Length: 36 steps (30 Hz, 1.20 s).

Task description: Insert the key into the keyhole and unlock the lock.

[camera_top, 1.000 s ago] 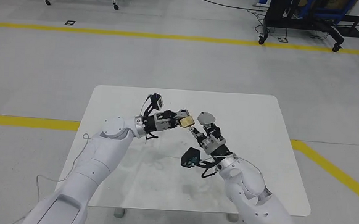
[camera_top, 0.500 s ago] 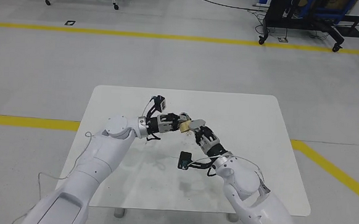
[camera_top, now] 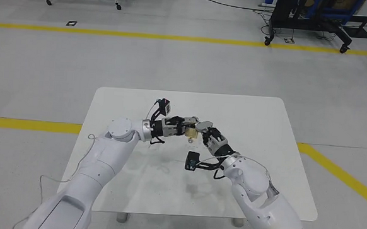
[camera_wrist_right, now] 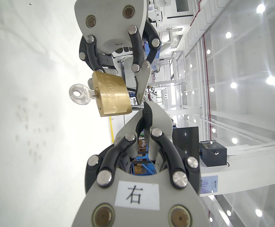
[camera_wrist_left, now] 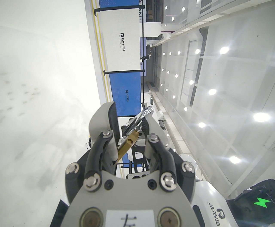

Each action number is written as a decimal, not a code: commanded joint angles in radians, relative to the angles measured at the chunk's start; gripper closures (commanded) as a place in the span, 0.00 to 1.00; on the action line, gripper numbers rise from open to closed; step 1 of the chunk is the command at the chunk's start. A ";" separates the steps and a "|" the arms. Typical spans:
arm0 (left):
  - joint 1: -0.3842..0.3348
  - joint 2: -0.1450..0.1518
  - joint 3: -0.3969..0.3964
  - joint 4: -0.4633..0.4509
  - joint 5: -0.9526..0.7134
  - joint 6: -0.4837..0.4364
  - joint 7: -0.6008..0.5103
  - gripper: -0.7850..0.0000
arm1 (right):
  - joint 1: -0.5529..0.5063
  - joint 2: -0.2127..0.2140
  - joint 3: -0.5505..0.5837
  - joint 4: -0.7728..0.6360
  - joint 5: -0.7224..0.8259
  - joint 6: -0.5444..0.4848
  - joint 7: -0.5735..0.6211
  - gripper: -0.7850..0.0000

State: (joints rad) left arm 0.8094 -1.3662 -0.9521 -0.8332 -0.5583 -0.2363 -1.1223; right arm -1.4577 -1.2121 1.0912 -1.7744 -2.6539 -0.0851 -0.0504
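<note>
The left end effector (camera_wrist_left: 129,121) is clamped on the gold lock (camera_wrist_right: 112,96), up above the white desk (camera_top: 253,115). The silver key (camera_wrist_right: 79,94) is stuck in the lock's keyhole, and its round head pokes out. The right end effector (camera_wrist_right: 147,108) has its fingers pressed together and holds nothing. It is just beside the lock, and the key is on the lock's other side.

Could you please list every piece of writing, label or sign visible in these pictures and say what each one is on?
Left gripper: white label, one character, partly cut off.
Right gripper: white label, one character.
Lock: embossed letters, too faint to read.
White panel and blue panel: a logo and brand word each, left unquoted.
Notice in the background: too small to read.
</note>
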 commanded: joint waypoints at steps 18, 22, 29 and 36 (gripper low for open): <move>-0.004 -0.004 -0.009 0.017 -0.003 0.020 -0.002 0.81 | -0.039 0.012 0.154 0.008 0.239 -0.012 -0.099 0.71; 0.006 0.005 -0.044 -0.009 -0.021 -0.016 0.004 0.81 | -0.071 0.017 0.225 -0.004 0.364 -0.020 -0.140 0.00; 0.057 0.043 -0.129 -0.124 0.023 -0.052 -0.011 0.00 | -0.071 0.017 0.225 -0.004 0.364 -0.020 -0.140 0.00; 0.057 0.043 -0.129 -0.124 0.023 -0.052 -0.011 0.00 | -0.071 0.017 0.225 -0.004 0.364 -0.020 -0.140 0.00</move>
State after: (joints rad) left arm 0.8659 -1.3232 -1.0811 -0.9573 -0.5352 -0.2886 -1.1333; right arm -1.5285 -1.1951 1.3157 -1.7787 -2.2899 -0.1050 -0.1899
